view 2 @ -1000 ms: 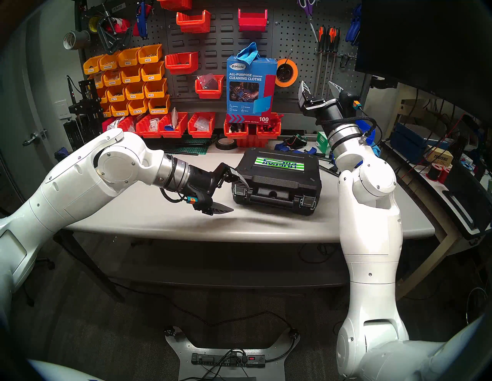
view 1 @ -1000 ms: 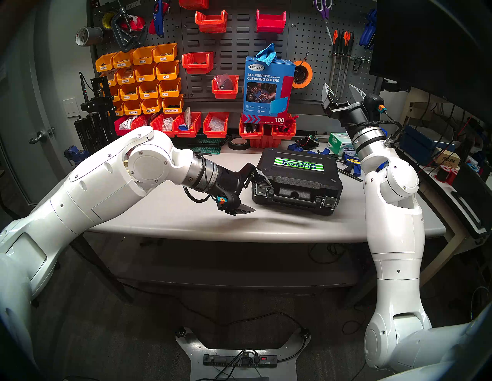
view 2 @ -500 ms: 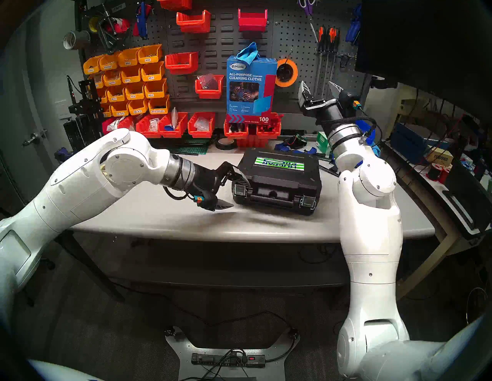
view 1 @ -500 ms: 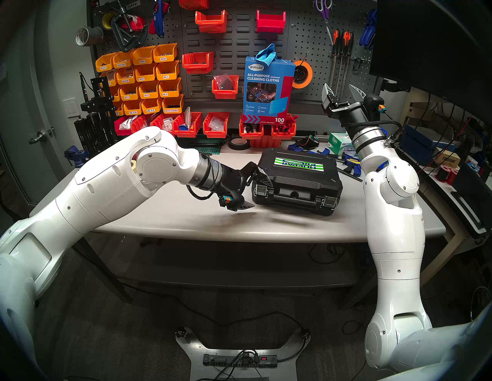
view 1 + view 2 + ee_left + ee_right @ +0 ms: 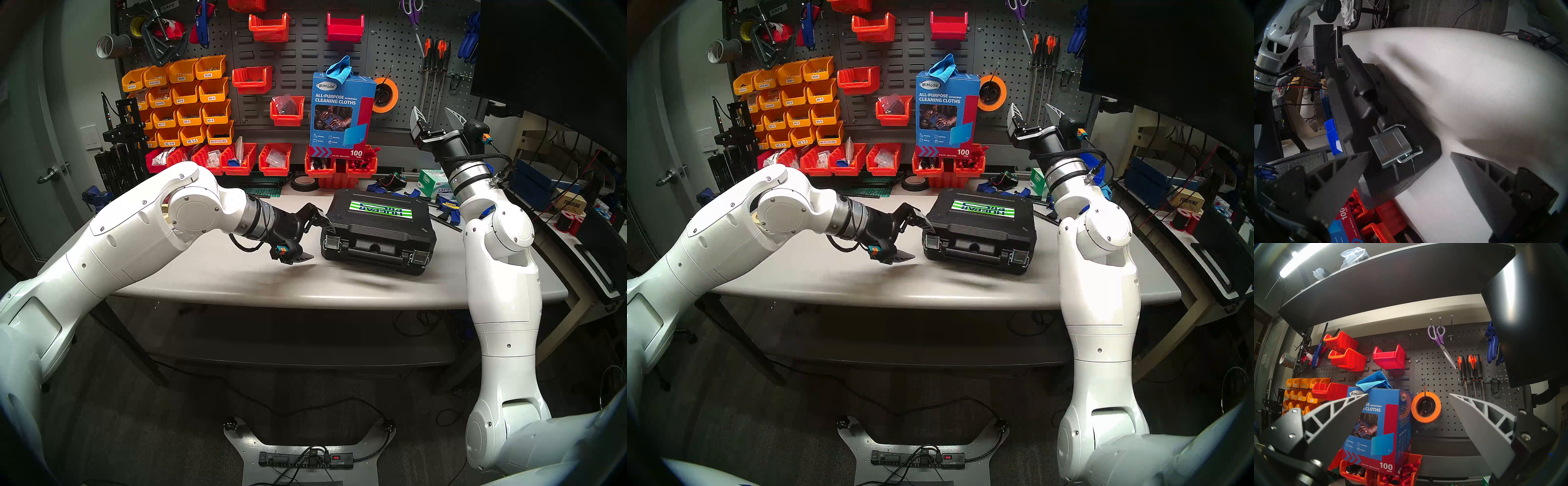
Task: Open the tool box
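The black tool box (image 5: 378,230) (image 5: 980,230) lies shut on the grey table (image 5: 237,278), striped label up, handle and two silver latches facing me. My left gripper (image 5: 319,242) (image 5: 920,241) is open at the box's front left corner. Its upper finger is by the lid's corner, and its lower finger hangs just over the table, apart from the box. In the left wrist view the left latch (image 5: 1390,147) lies flat on the box front between the fingertips of the gripper (image 5: 1410,153). My right gripper (image 5: 434,113) (image 5: 1408,394) is open and empty, raised toward the pegboard.
A blue cleaning-cloths box (image 5: 342,112) stands on red bins behind the tool box. A black tape roll (image 5: 304,183), blue clamps (image 5: 444,207) and a wipes box (image 5: 434,185) lie at the back and right. A dark monitor (image 5: 543,51) hangs at the right.
My left gripper drew back a little to the left from the box's left corner, still open. The box and the right arm have not moved.
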Motion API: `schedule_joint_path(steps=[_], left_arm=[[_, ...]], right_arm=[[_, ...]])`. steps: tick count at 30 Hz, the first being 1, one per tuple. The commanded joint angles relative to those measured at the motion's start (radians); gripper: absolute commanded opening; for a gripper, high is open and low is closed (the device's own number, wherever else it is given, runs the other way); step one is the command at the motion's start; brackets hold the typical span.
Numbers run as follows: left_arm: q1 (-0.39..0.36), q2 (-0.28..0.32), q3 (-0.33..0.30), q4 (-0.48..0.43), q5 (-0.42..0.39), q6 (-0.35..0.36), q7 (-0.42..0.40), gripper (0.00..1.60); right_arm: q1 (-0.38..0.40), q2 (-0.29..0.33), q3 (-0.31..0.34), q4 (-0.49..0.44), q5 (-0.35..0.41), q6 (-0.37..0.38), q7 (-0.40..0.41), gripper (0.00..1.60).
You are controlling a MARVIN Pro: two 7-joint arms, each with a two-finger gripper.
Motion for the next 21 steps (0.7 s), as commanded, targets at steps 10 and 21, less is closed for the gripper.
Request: schedule_joint_path(steps=[10,21], left_arm=[[0.065,0.017,0.070,-0.032,-0.014,-0.029,-0.017,1.36],[0.081,0.048,0.047,-0.076,-0.033,-0.002,0.035,1.60]], right_arm=[[0.004,0.004,0.000,-0.015,0.001,-0.005,-0.001,1.60],[0.003,0.007,-0.001,-0.015,0.003,-0.005,-0.003,1.60]])
